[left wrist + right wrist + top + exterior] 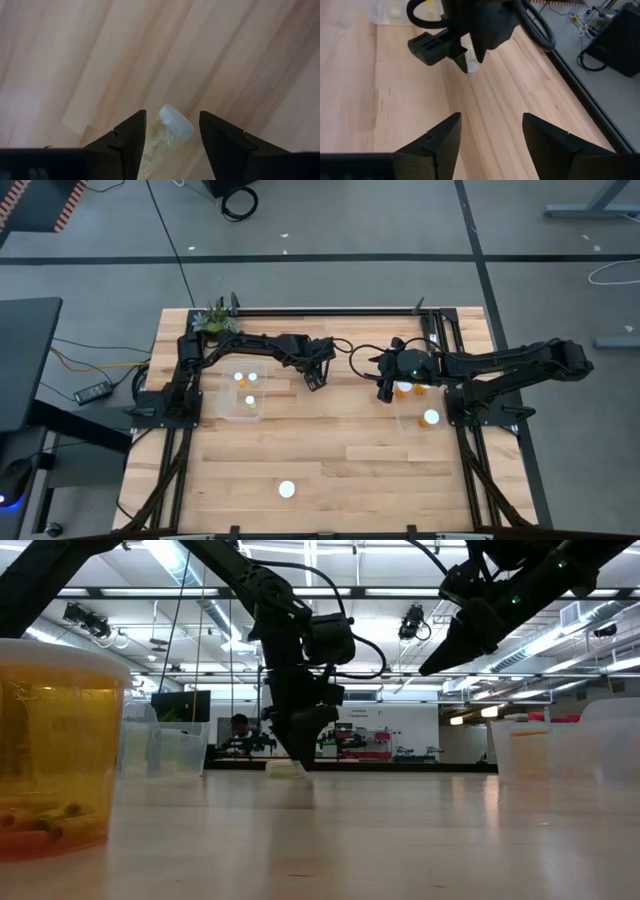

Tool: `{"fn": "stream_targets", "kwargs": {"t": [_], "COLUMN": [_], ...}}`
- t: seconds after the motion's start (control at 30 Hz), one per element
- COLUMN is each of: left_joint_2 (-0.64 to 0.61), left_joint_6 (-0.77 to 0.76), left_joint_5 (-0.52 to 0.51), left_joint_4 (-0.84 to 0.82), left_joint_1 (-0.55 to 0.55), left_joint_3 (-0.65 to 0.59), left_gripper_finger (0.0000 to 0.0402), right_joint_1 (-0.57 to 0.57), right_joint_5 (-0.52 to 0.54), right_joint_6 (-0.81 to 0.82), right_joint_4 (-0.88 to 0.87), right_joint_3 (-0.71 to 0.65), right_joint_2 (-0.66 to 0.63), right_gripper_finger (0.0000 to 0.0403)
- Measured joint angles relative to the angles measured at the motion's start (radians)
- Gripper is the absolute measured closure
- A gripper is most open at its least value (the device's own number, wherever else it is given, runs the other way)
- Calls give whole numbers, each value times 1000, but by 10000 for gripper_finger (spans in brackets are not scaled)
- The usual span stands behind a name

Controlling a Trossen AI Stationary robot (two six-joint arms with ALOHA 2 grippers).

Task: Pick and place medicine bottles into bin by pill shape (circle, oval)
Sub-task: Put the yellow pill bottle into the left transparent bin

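- Surface (pixel 330 450): wood, filling mid-frame in the high view.
- Left gripper (pixel 316 378): centre frame, down at the surface, fingers wide around a lying bottle (pixel 170 127).
- Right gripper (pixel 385 387): right of centre, raised, fingers wide, empty.

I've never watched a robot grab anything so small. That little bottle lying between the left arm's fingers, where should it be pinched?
Probably across its body, just below the white cap, coming straight down. The bottle lies on its side on the table, so its long flanks face the left gripper, whose open fingers already straddle it.
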Motion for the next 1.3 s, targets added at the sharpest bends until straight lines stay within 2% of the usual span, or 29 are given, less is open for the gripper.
{"fn": "stream_targets", "kwargs": {"t": [0.17,0.27,0.43,0.63,0.93,1.13,1.3], "left_joint_2": [0,0,0,0,0,0,0], "left_joint_6": [100,209,373,491,512,509,510], "left_joint_5": [4,7,8,8,14,16,19], "left_joint_4": [-43,-64,-127,-148,-130,-118,-123], "left_joint_1": [1,-1,-2,6,8,8,23], "left_joint_3": [51,68,67,67,35,23,23], "left_gripper_finger": [209,207,187,161,157,181,217], "right_joint_1": [-21,-29,-30,-29,-29,-29,-29], "right_joint_5": [-43,-59,-63,-63,-71,-71,-71], "right_joint_6": [1,5,19,19,34,31,31], "right_joint_4": [0,0,0,9,10,14,14], "right_joint_3": [0,0,0,0,0,0,0], "right_joint_2": [0,0,0,0,0,0,0], "right_gripper_finger": [185,185,185,185,185,185,185]}}
